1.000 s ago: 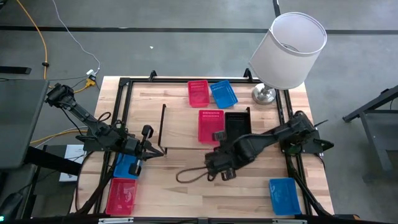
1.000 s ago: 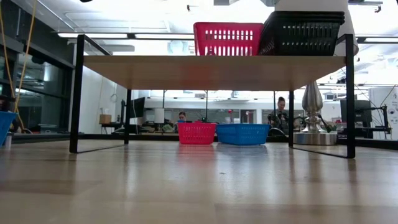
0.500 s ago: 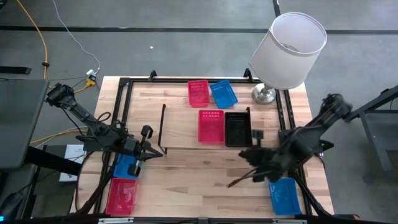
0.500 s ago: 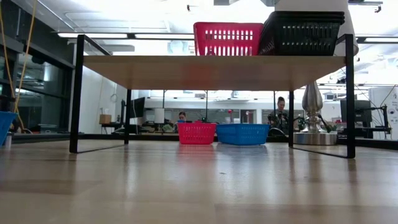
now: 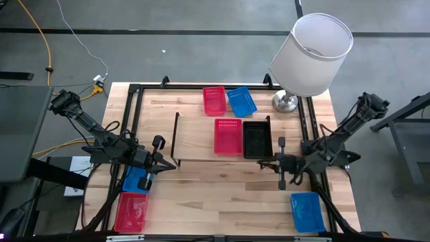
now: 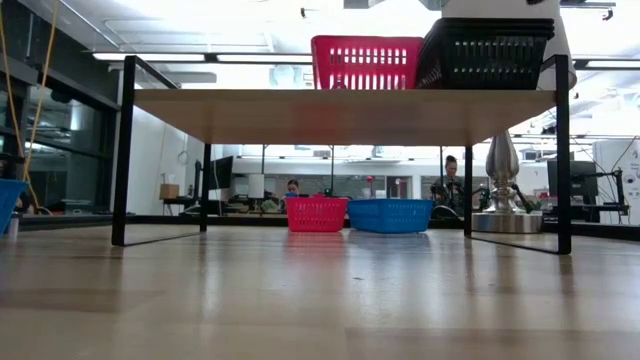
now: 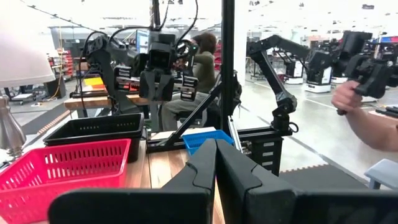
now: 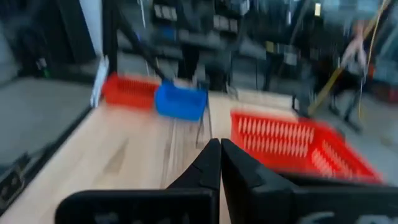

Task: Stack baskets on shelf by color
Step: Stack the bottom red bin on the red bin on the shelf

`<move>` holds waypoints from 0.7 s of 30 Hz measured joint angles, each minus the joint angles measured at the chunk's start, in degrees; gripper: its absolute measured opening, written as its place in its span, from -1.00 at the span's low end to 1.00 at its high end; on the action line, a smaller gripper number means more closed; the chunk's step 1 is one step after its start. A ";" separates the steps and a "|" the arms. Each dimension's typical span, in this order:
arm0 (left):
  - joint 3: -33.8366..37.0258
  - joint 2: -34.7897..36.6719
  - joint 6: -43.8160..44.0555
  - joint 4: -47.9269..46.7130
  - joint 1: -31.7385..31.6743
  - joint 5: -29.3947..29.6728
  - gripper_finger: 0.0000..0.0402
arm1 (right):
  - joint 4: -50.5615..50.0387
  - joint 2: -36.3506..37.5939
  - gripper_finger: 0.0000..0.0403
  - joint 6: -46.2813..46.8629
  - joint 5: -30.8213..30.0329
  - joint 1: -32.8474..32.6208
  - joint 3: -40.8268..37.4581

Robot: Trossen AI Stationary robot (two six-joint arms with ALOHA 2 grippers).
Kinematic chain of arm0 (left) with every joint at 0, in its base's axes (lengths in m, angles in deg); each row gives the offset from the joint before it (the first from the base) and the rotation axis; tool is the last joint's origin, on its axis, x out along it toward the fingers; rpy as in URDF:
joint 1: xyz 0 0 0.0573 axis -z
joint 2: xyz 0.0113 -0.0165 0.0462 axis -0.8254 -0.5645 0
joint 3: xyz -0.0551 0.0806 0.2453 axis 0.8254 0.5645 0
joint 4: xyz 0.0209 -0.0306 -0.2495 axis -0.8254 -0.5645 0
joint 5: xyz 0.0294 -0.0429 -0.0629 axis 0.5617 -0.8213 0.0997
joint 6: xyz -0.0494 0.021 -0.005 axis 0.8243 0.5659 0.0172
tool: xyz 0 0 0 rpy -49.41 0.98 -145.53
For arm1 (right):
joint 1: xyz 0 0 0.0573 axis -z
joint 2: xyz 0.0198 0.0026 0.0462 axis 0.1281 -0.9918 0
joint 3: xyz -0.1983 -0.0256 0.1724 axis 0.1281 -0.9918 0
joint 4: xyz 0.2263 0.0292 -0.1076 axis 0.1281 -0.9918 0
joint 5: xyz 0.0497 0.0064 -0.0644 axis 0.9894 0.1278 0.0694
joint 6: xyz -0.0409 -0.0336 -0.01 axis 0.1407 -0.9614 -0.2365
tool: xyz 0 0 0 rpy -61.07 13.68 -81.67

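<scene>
The shelf [image 5: 201,144], light wood on black legs, stands mid-table. A red basket [image 5: 228,136] and a black basket [image 5: 256,139] rest on its top, as the low view also shows for the red basket [image 6: 366,62] and the black basket [image 6: 488,52]. Another red basket [image 5: 214,101] and a blue basket [image 5: 241,101] sit on the table behind it. My left gripper [image 5: 172,163], shut, hovers at the shelf's near left corner. My right gripper [image 5: 262,163], shut, hovers at its near right corner. Neither gripper holds anything.
A blue basket [image 5: 136,180] and a red basket [image 5: 131,212] lie under my left arm near the left edge. Another blue basket [image 5: 307,210] lies at the near right corner. A lamp [image 5: 311,54] stands at the far right. A person's hand [image 7: 360,112] shows beyond the table.
My right arm has swung back from the table's near middle toward the right edge, and its gripper now sits level by the shelf's near right corner, pointing left. My left arm and all baskets have kept still.
</scene>
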 joint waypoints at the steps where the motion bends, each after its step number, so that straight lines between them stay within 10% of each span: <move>1: 0.00 0.00 0.00 -0.04 0.00 0.01 -1.00 | 4.49 0.00 -1.00 -2.89 1.22 0.27 -1.25; 8: 0.00 0.00 0.43 0.25 0.00 -0.03 -1.00 | 21.13 -0.13 -1.00 -13.78 11.31 0.59 -4.33; 21: -6.31 -7.88 4.55 0.48 1.80 -6.00 -0.69 | 19.10 -1.51 -1.00 -10.16 5.03 0.46 -4.33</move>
